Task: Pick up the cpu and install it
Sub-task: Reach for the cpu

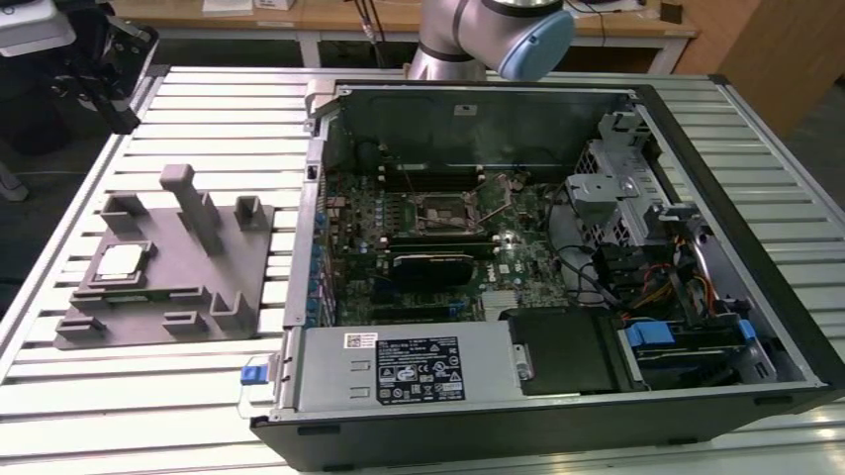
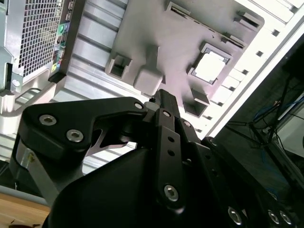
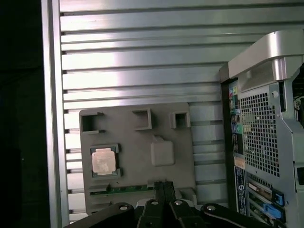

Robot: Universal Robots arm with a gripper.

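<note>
Cpu (image 1: 119, 262) on tray (image 1: 178, 297), gripper (image 3: 164, 186) above it, empty.

Cpu lies flat, silver top up, in a square recess of the grey tray, which rests on the slatted table (image 1: 198, 396) at the exterior view's left of the open case (image 1: 779, 297). Both wrist views show the gripper fingers (image 2: 164, 99) pressed together with nothing between them, well apart from the cpu (image 2: 210, 68). Arm (image 1: 489, 35) stands behind the case. Socket (image 1: 442, 210) on the board inside the case holds no chip.
</note>
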